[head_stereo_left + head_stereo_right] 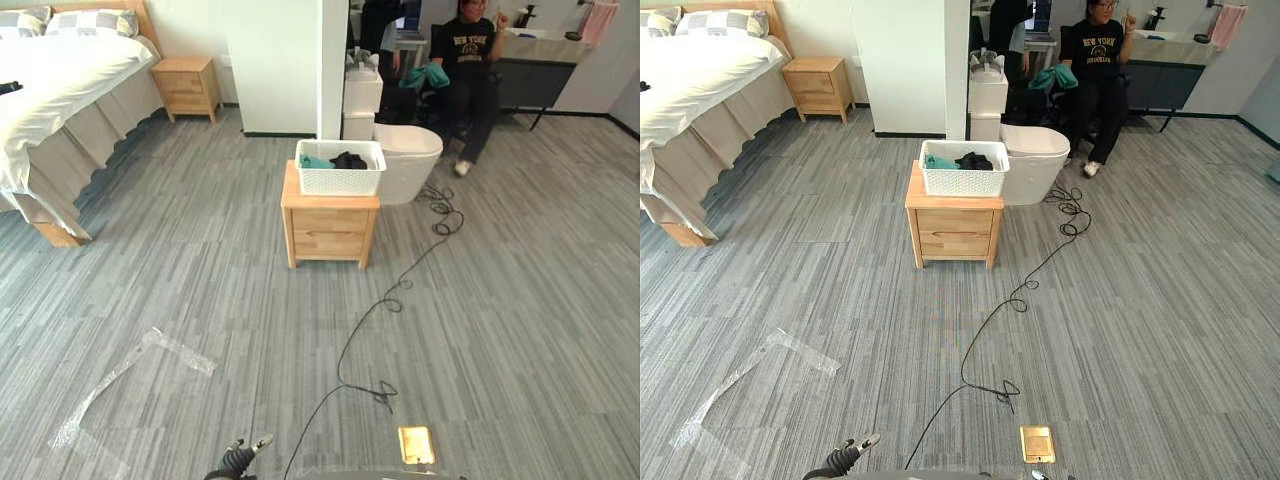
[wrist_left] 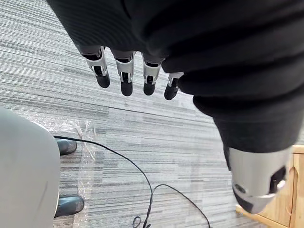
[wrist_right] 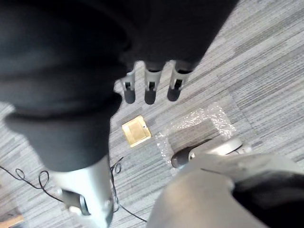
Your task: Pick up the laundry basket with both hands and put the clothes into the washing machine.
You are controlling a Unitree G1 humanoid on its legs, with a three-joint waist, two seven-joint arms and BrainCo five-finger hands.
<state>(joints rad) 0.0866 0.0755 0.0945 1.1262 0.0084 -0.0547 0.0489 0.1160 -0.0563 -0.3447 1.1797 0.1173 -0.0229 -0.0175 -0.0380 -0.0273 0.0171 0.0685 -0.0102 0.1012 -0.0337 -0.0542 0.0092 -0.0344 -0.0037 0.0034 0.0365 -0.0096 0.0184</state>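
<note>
A white laundry basket (image 1: 340,167) stands on a wooden nightstand (image 1: 329,228) in the middle of the room, well ahead of me. Teal and black clothes (image 1: 334,160) lie inside it. My left hand (image 2: 124,71) hangs over the grey floor far short of the basket, its fingers straight and holding nothing. My right hand (image 3: 151,88) also hangs over the floor, fingers straight and empty. A white rounded unit (image 1: 408,158) sits right behind the nightstand, with a white boxy unit (image 1: 362,95) beyond it.
A person (image 1: 470,70) in a black shirt sits at the back right by a dark counter (image 1: 535,75). A bed (image 1: 60,90) and a second nightstand (image 1: 187,87) are at the back left. A brass floor plate (image 1: 416,444) and a clear plastic strip (image 1: 130,375) lie near me.
</note>
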